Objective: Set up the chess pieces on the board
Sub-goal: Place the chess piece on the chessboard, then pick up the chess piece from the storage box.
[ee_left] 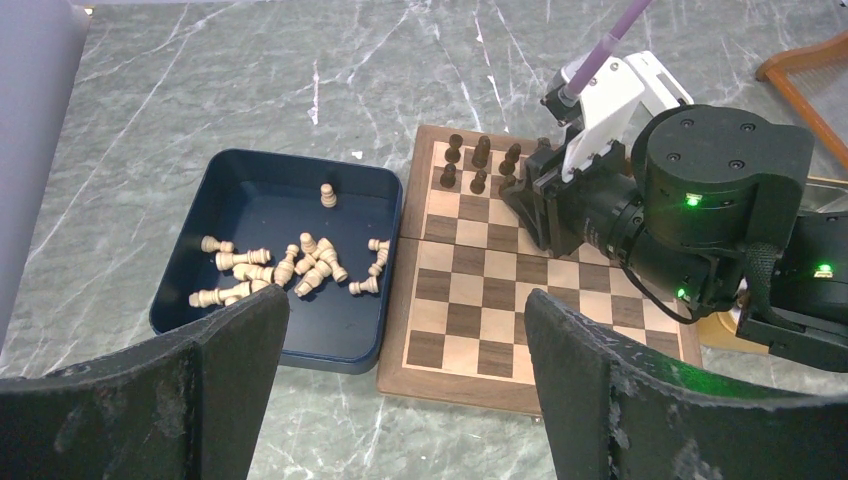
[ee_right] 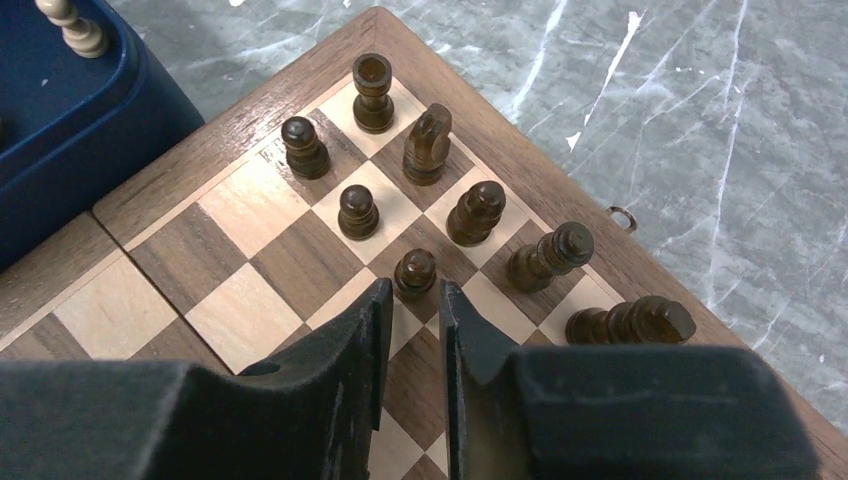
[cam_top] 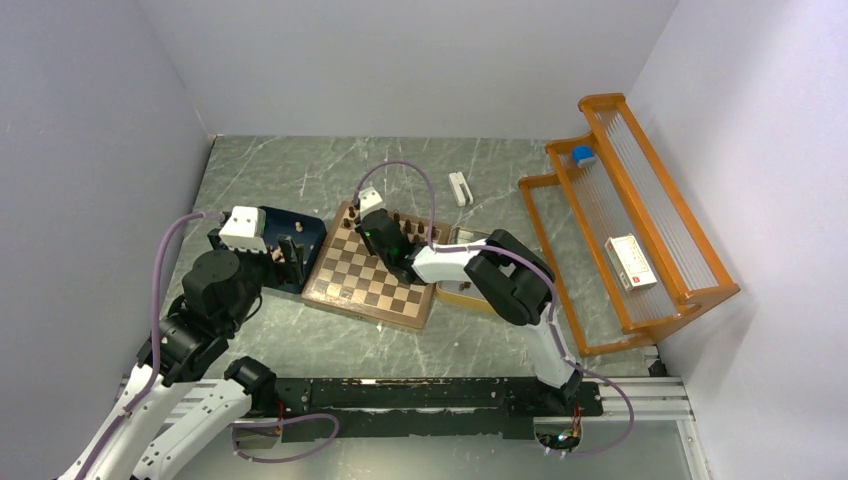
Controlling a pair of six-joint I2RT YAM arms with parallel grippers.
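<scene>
The board lies in the middle of the table. Several dark brown chess pieces stand on its far left corner squares, also seen in the left wrist view. My right gripper hangs low over that corner, jaws a narrow gap apart, with nothing between them. A dark pawn stands just beyond the fingertips. In the top view the right gripper is over the board's far side. My left gripper is wide open and empty, above the board's near left corner and the blue tray; the top view shows it too.
A dark blue tray left of the board holds several light wooden chessmen, most lying down. A yellow-rimmed tray sits right of the board under the right arm. An orange rack stands at the right. A small white object lies behind the board.
</scene>
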